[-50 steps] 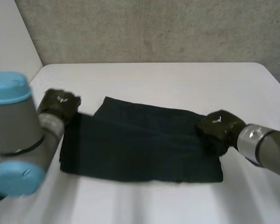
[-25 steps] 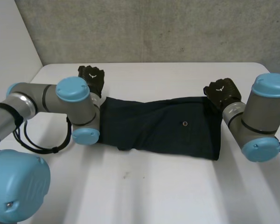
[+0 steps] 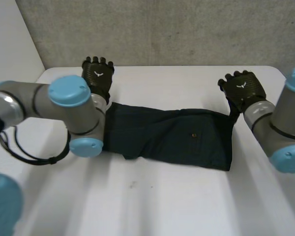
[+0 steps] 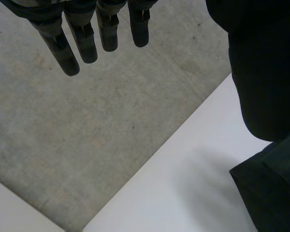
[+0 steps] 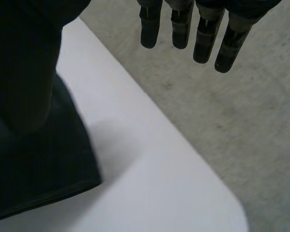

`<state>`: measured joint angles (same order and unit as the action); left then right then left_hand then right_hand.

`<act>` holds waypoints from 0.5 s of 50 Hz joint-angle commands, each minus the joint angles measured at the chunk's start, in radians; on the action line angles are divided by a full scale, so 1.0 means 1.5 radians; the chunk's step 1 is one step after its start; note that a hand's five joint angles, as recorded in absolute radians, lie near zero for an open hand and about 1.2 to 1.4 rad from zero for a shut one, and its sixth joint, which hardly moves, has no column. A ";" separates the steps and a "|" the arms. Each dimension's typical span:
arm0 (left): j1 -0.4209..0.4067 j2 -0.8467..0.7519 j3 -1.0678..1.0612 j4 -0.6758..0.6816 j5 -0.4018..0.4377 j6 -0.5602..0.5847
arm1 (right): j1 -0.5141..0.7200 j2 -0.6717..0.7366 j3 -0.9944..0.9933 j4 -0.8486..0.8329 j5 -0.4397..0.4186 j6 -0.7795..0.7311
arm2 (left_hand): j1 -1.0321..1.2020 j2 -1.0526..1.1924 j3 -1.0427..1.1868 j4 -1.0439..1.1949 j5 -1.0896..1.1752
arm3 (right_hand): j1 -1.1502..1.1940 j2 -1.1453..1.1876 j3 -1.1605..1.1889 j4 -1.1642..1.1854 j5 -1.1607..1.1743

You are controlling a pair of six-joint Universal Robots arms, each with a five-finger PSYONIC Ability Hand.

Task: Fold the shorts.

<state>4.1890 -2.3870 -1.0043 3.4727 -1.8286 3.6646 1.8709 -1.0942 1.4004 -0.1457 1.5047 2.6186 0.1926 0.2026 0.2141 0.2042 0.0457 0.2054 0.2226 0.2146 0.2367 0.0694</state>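
The dark navy shorts (image 3: pixel 172 137) lie folded into a long band across the middle of the white table, a small button (image 3: pixel 193 134) showing on top. My left hand (image 3: pixel 98 76) hovers just beyond the band's far left corner, fingers (image 4: pixel 82 38) straight and spread, holding nothing. My right hand (image 3: pixel 243 88) hangs over the far right corner, fingers (image 5: pixel 203 34) straight too and empty. A corner of the shorts (image 4: pixel 275 188) lies below the left thumb, and the other end of the shorts (image 5: pixel 43 174) lies below the right thumb.
The white table (image 3: pixel 177 201) has bare room in front of the shorts and behind them. A grey concrete surface (image 3: pixel 162 29) runs past the far edge. The left arm's wrist (image 3: pixel 83 123) covers the band's left end.
Both hands carried the near edge of the shorts over to the far side, then let go, opened, and lifted slightly back from the far corners.
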 commanded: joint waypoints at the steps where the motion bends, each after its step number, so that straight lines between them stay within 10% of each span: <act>1: 0.020 0.164 -0.201 -0.009 0.003 -0.034 | -0.011 -0.103 0.128 0.148 -0.091 0.154 | -0.012 -0.019 -0.026 -0.020 -0.030 | 0.025 0.014 0.019 0.004 -0.001; 14: 0.071 0.329 -0.454 -0.019 0.158 -0.302 | -0.031 -0.106 0.287 0.015 -0.139 0.201 | -0.010 -0.016 -0.024 -0.017 -0.028 | 0.178 0.166 0.172 0.157 0.152; 25: 0.091 0.329 -0.491 -0.011 0.158 -0.331 | -0.034 -0.036 0.285 -0.072 -0.123 0.190 | -0.010 -0.016 -0.024 -0.017 -0.028 | 0.344 0.333 0.338 0.323 0.319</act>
<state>4.3101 -1.8848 -1.7328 3.4509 -1.5879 3.1700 1.8206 -1.1997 1.8400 -0.1730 1.2971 2.9183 0.1926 0.2026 0.2141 0.2042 0.0457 0.4628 0.5440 0.5453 0.5431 0.3432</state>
